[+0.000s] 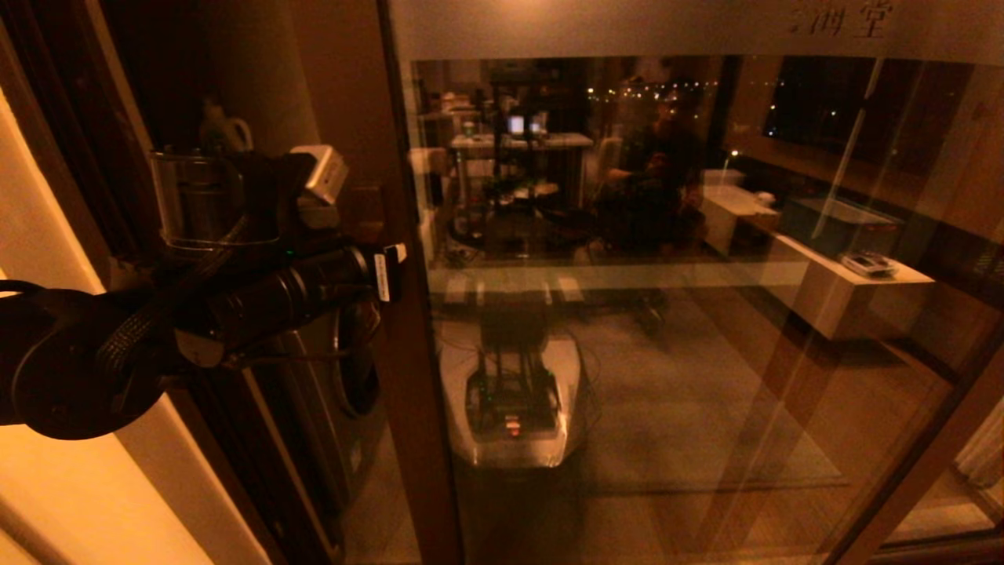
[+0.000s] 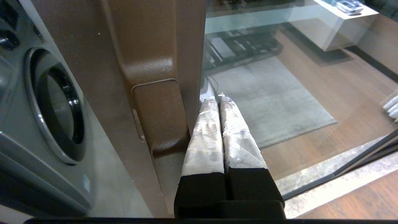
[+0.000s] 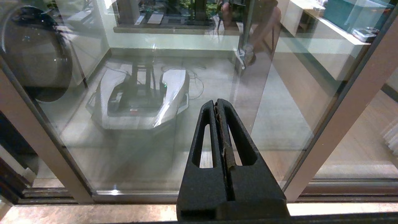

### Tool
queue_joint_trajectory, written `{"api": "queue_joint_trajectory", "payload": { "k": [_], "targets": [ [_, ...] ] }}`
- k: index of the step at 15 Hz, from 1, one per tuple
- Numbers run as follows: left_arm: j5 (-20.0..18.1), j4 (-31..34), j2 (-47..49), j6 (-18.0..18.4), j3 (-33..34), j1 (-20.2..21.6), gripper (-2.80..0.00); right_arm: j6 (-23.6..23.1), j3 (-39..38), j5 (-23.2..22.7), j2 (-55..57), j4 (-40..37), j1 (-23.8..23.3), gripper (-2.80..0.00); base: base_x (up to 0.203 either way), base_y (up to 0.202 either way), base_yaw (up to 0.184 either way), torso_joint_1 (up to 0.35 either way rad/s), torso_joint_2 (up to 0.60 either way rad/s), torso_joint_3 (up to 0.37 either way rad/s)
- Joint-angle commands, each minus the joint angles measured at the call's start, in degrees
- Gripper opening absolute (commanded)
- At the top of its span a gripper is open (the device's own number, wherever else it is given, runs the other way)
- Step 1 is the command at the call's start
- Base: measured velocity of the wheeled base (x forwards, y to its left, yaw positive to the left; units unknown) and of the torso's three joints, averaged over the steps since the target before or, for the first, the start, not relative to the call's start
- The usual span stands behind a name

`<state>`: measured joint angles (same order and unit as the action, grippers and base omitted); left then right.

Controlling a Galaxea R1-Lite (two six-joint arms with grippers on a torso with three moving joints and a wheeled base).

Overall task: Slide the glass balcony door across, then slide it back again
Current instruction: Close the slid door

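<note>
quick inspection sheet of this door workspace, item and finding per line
surface: wooden floor with a pale stone threshold strip along the door track
job's things: glass balcony door upright in a brown frame, frosted top band with characters; brown metal bar handle on the frame
clutter: nothing seen on the floor near the track
grippers: left gripper shut, tips beside the handle against the frame edge; right gripper shut, empty, facing the glass
cables: braided cable along the left arm
surroundings: washing machine behind the door; room furniture and the robot's base reflected in the glass
</note>
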<state>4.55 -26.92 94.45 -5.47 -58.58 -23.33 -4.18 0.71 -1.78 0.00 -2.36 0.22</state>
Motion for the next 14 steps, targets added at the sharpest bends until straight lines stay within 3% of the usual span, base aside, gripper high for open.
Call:
{"api": "queue_joint_trajectory", "payload": {
  "k": [1,7,14],
  "targets": [
    [0.37,-0.15,-0.29,0.62,0.22,1.07,-2.8,-0.04,0.0,-0.07,0.09,-0.01,0.04,-2.8,0.0,0.0,0.0,0.0,0.0,0.0],
    [0.33,-0.16,-0.67,1.69,0.72,1.97,-2.8,-0.04,0.0,-0.07,0.09,-0.01,0.04,-2.8,0.0,0.0,0.0,0.0,0.0,0.0],
    [0.2,-0.15,-1.84,2.75,1.12,6.05,-2.8,-0.04,0.0,-0.07,0.09,-0.01,0.04,-2.8,0.0,0.0,0.0,0.0,0.0,0.0]
  ]
}}
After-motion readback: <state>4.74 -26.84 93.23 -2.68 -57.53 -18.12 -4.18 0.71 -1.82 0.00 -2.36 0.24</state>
